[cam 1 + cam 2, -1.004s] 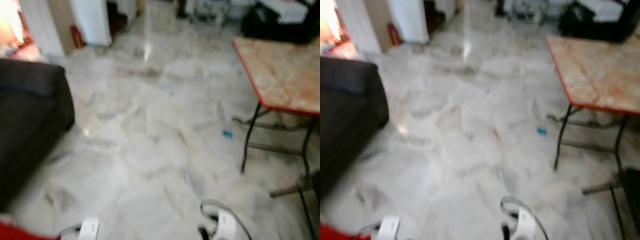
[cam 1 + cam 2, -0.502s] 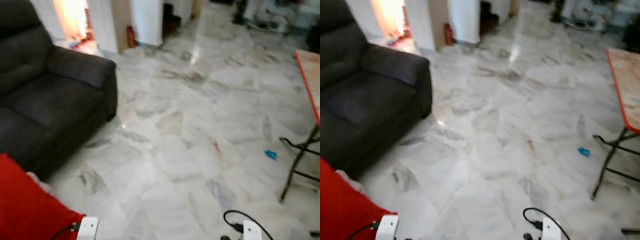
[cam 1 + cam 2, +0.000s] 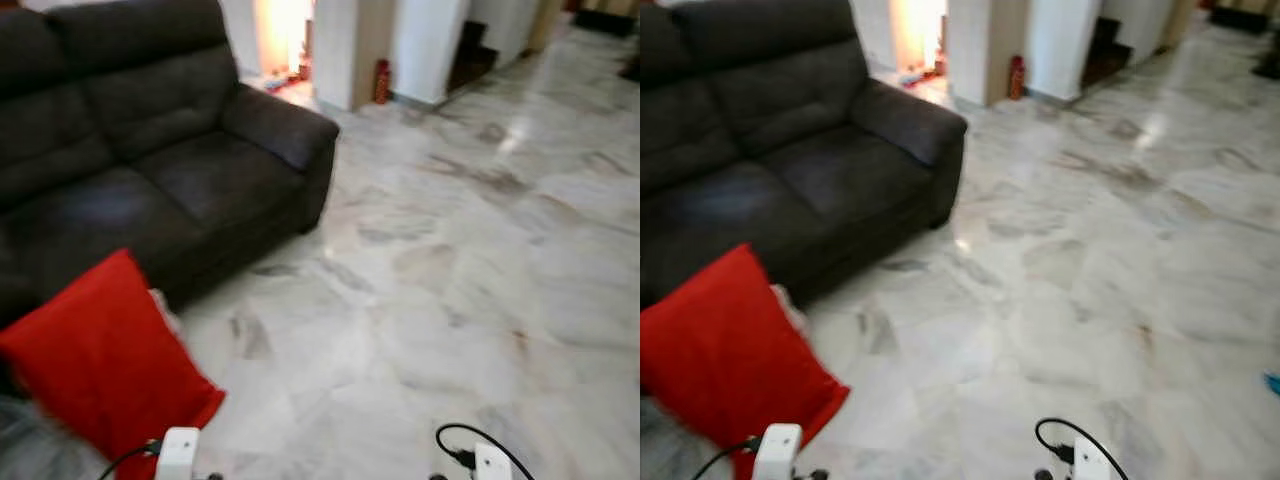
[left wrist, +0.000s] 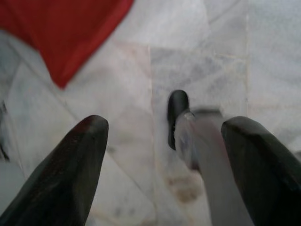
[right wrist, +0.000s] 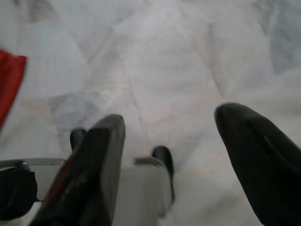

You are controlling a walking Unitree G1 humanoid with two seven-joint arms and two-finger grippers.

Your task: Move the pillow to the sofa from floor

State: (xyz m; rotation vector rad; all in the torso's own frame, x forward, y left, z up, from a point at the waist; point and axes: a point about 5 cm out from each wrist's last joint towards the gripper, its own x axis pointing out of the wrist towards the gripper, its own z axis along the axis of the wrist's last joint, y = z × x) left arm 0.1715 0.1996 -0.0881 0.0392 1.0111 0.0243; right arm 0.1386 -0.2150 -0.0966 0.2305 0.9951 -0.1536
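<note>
Both my arms hang low over the marble floor (image 3: 450,300). My left gripper (image 4: 164,165) has its two black fingers spread wide with nothing between them, and my right gripper (image 5: 169,155) is spread the same way, also empty. Just ahead on my left lies one red pillow (image 3: 105,365), resting on the floor with its far edge close against the front of the sofa (image 3: 150,170). I count one dark sofa with two seat cushions and one rolled armrest (image 3: 285,125) on the far end. Beyond it stand two white pillars (image 3: 430,45), and one small red canister (image 3: 381,82) stands on the floor between them.
</note>
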